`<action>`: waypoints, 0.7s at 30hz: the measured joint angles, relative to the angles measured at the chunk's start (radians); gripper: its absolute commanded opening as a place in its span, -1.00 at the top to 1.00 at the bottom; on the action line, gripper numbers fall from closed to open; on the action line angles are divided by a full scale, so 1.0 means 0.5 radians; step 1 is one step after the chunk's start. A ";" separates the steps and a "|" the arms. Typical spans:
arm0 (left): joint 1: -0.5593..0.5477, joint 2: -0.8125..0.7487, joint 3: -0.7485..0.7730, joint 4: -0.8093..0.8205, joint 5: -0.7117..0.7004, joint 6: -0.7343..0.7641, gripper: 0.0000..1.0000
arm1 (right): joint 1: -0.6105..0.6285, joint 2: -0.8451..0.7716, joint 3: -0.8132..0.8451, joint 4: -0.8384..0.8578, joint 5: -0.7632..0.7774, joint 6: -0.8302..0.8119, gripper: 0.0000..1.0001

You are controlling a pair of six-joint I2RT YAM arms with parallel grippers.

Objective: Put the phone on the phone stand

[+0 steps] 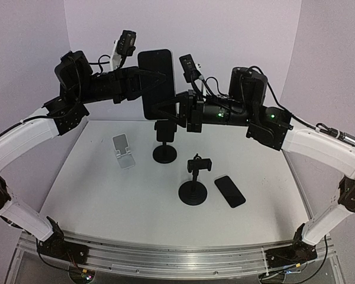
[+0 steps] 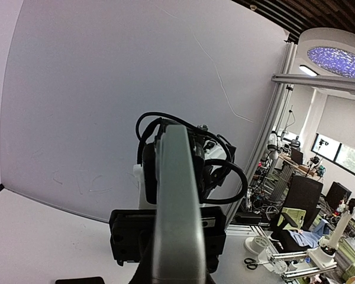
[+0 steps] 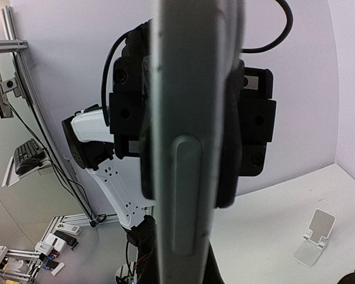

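Observation:
A dark phone (image 1: 157, 83) hangs upright in the air, screen toward the top camera. My left gripper (image 1: 141, 81) is shut on its left edge, and my right gripper (image 1: 173, 110) is shut on its lower right edge. Both wrist views show the phone edge-on: its grey rim (image 2: 177, 207) and its rim with a long side button (image 3: 192, 148) run between the fingers. Straight below it stands a black phone stand (image 1: 164, 145) with a round base. The phone's lower end does not touch the stand's clamp.
A second black stand (image 1: 193, 184) with a clamp head stands nearer the front. A second dark phone (image 1: 229, 190) lies flat to its right. A white folding stand (image 1: 124, 151) sits left of the back stand, and the white folding stand (image 3: 313, 238) also shows in the right wrist view.

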 measured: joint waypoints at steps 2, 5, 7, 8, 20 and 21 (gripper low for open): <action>-0.001 0.000 0.010 -0.024 -0.007 0.018 1.00 | -0.001 0.000 0.000 -0.001 0.004 0.000 1.00; -0.002 0.000 0.030 -0.075 -0.013 0.057 1.00 | -0.001 -0.001 0.000 -0.002 0.013 -0.006 1.00; -0.005 -0.001 0.041 -0.119 -0.023 0.108 1.00 | -0.001 -0.007 -0.007 -0.007 0.030 -0.021 1.00; -0.009 -0.002 0.043 -0.140 -0.029 0.133 1.00 | -0.001 -0.017 -0.021 -0.009 0.041 -0.031 1.00; -0.072 -0.053 -0.287 0.227 -0.185 0.051 1.00 | -0.008 -0.114 -0.150 -0.157 0.087 -0.042 0.06; -0.077 -0.055 -0.328 0.264 -0.204 0.034 1.00 | -0.011 -0.129 -0.150 -0.194 0.130 -0.041 -0.25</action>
